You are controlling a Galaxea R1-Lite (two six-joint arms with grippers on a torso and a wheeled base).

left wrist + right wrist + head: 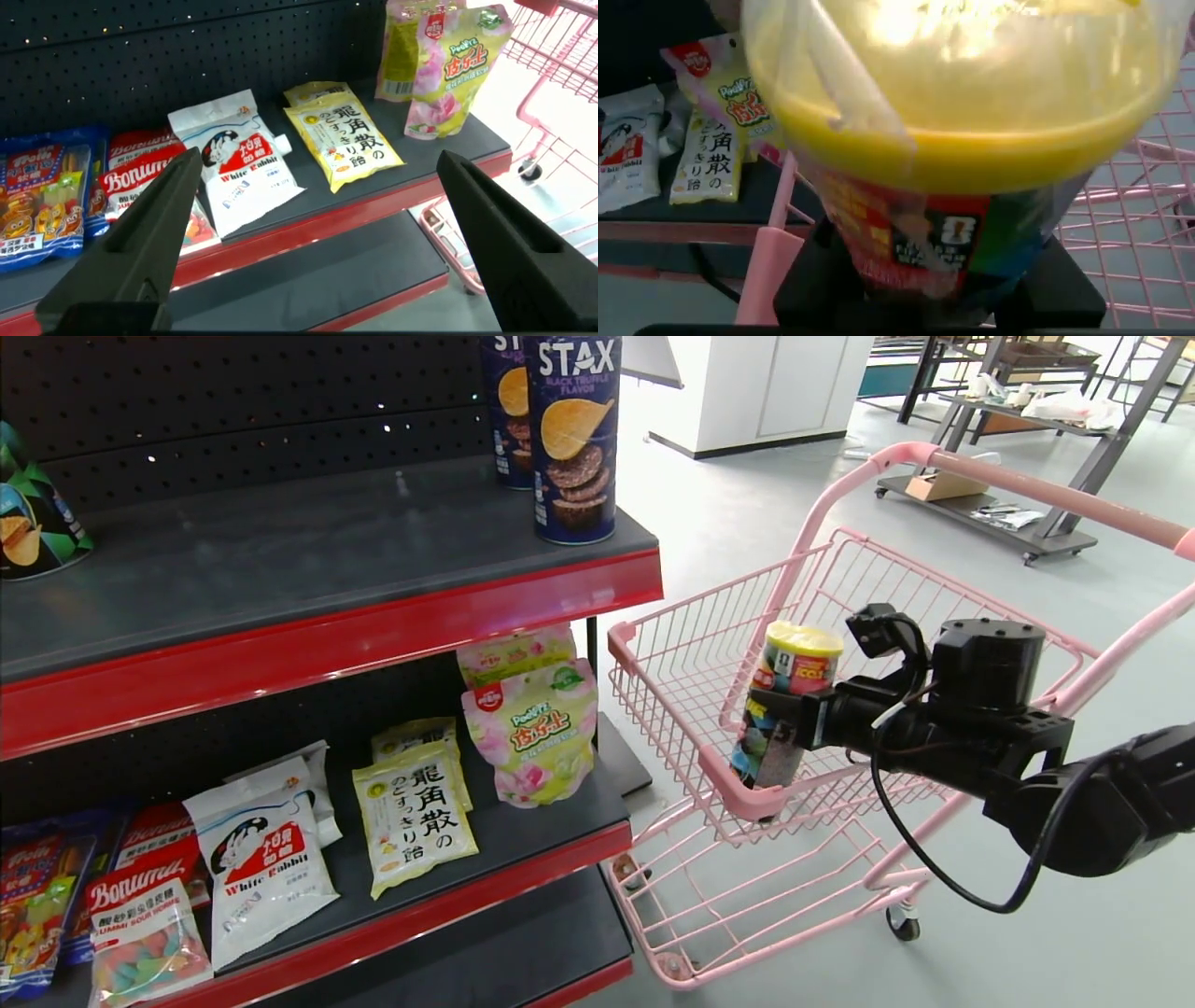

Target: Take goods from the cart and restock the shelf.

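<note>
Though the can's base sits behind the basket rim, so I cannot tell whether it is off the wire floor, the right hand (789,721) is closed around the yellow-lidded can (795,663) at mid-body. The can is near upright inside the pink cart (667,658), close to the front corner nearest the shelf.

Left hand (318,159): fingers spread wide, empty, facing the lower shelf (308,271) and its candy bags (346,135).

Upper shelf (280,546): two tall chip cans (572,439) at the cart-side end, bare board beside them.

Step, by my reading: grasp made, lift-out pending. The next move calls for raising the can clear of the basket rim, swinging it across and setting it upright beside the tall cans without clipping the red shelf edge.
</note>
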